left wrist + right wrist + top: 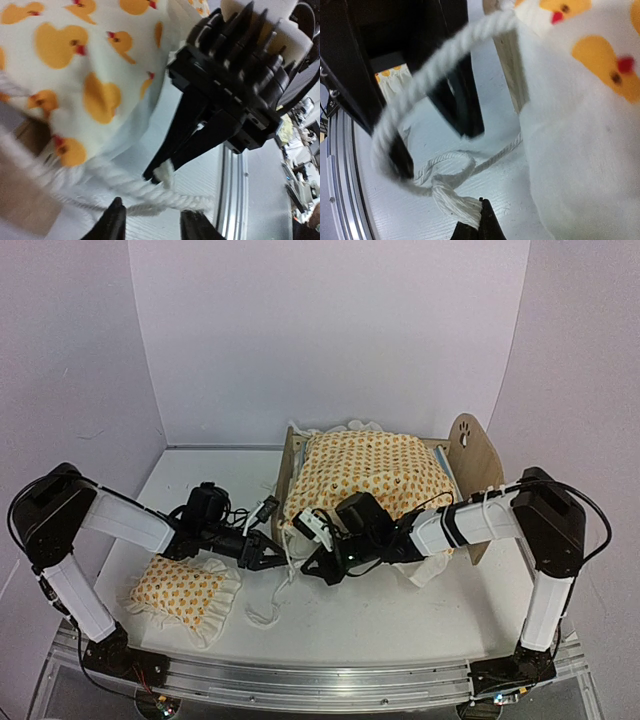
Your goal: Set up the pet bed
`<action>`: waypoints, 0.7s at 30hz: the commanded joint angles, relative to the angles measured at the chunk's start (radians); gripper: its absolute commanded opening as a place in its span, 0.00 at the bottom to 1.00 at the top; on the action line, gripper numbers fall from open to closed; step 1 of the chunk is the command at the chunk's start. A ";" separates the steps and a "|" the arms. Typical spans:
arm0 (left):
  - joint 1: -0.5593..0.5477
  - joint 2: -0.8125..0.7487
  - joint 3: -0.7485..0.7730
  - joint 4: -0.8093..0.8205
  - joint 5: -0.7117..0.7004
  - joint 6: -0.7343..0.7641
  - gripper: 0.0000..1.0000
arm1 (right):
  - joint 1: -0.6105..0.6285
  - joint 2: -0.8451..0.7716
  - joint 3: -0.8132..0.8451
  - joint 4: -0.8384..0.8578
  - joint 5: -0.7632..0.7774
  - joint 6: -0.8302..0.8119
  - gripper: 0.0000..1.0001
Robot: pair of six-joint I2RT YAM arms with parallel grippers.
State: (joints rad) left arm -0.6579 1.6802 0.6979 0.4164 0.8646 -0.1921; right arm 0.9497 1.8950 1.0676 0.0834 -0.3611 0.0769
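At the far edge of the worktop [350, 625], from above, the pet bed [470, 455] stood under its blanket [370, 475]. The pillow [180, 588] lay off it near the left edge, not yet placed, I judged. Both wrist views showed the left claw [152, 222] parted and empty. The right wrist view showed the right claw [476, 227] pinched on the knotted cord [452, 200].

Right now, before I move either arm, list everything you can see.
pet bed: one, light wood with a paw cutout, far centre of the table, mostly covered
blanket: one, white with orange ducks, draped over the bed
pillow: one, same duck print, ruffled, on the table by the left arm
white cord: strands, count unclear, trailing from the blanket's near corner
table: one, white, under everything
left gripper: one, black, open, beside the cord
right gripper: one, black, shut on a tuft of the cord
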 commanded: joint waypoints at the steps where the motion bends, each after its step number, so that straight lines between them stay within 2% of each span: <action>1: -0.006 -0.170 -0.104 0.002 -0.313 -0.191 0.49 | 0.003 -0.111 -0.052 0.049 0.061 0.168 0.00; 4: -0.089 -0.272 -0.184 -0.041 -0.494 -0.271 0.55 | 0.003 -0.142 -0.066 0.050 0.086 0.254 0.00; 8: -0.245 -0.288 -0.202 -0.058 -0.695 -0.365 0.57 | 0.005 -0.165 -0.059 0.073 0.041 0.330 0.00; 13: -0.402 -0.242 -0.178 -0.102 -0.967 -0.325 0.59 | 0.010 -0.166 -0.038 0.105 -0.013 0.380 0.00; 16: -0.432 -0.202 -0.177 -0.123 -1.037 -0.320 0.62 | 0.014 -0.172 -0.027 0.116 -0.035 0.406 0.00; 21: -0.552 -0.159 -0.164 -0.149 -1.145 -0.313 0.63 | 0.029 -0.201 -0.020 0.138 -0.043 0.434 0.00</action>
State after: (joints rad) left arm -1.1324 1.4971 0.4973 0.2852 -0.1242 -0.5064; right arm 0.9638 1.7721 0.9997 0.1524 -0.3752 0.4671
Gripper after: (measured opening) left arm 0.629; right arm 0.021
